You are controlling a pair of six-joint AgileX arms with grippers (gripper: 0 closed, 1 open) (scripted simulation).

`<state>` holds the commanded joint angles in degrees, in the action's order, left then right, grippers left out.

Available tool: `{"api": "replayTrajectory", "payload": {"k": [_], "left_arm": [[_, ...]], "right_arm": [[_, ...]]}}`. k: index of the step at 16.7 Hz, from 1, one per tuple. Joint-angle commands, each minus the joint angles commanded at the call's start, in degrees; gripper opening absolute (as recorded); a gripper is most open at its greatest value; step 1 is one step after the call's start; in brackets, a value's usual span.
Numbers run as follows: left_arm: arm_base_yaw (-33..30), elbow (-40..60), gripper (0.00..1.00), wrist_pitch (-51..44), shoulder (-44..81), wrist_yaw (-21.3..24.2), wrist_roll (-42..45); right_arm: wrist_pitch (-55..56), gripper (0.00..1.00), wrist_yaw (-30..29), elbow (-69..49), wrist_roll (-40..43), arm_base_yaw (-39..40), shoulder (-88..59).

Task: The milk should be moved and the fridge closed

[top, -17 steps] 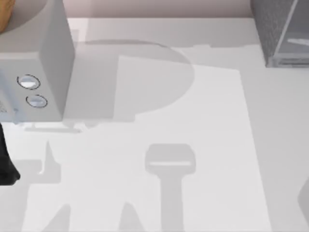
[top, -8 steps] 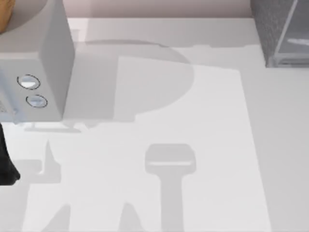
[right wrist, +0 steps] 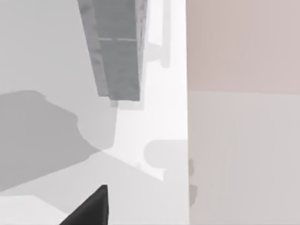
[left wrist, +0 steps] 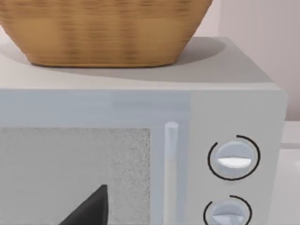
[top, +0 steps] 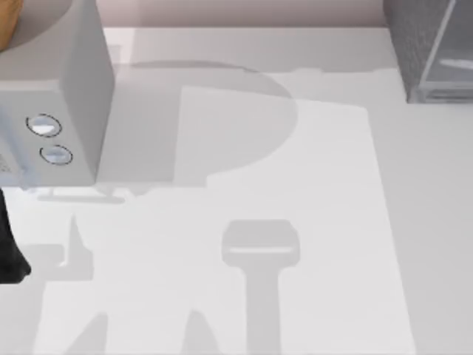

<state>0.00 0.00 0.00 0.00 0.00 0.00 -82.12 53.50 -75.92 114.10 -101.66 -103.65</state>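
Nearest the left wrist camera, a dark wedge of the left gripper (left wrist: 89, 211) pokes in at the frame edge, too cut off to tell whether it is spread or pressed together. The right gripper (right wrist: 89, 210) shows the same clipped dark wedge over the white table (top: 318, 185), and its state cannot be told either. From above, a black piece of the left arm (top: 9, 244) is cut by the left edge. Farther back on the left stands a light grey box (top: 74, 89) with two round dials (top: 44, 126), and a woven basket (left wrist: 108, 28) sits on its top, only partly in frame. At the far right corner is the fridge (top: 421, 44), cropped, so its door's position is unclear.
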Motion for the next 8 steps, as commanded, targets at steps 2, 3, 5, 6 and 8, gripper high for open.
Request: {"api": "replayTrajectory", "payload": {"k": [2,3,5,6,8], "left_arm": [[0.0,0.0,1.0,0.0,0.0,0.0,0.0],[0.0,0.0,1.0,0.0,0.0,0.0,0.0],[0.0,0.0,1.0,0.0,0.0,0.0,0.0],[0.0,0.0,1.0,0.0,0.0,0.0,0.0],[0.0,0.0,1.0,0.0,0.0,0.0,0.0]], "right_arm": [[3.66,1.0,-1.09,-0.02,-3.69,4.13,-0.19],[6.28,1.0,-1.57,0.04,-6.14,7.01,-0.33],[12.76,1.0,-2.44,0.27,-11.84,13.12,-0.42],[16.22,1.0,-2.85,0.38,-15.38,15.61,-0.43],[22.88,1.0,-3.73,0.5,-24.12,19.07,-0.52]]}}
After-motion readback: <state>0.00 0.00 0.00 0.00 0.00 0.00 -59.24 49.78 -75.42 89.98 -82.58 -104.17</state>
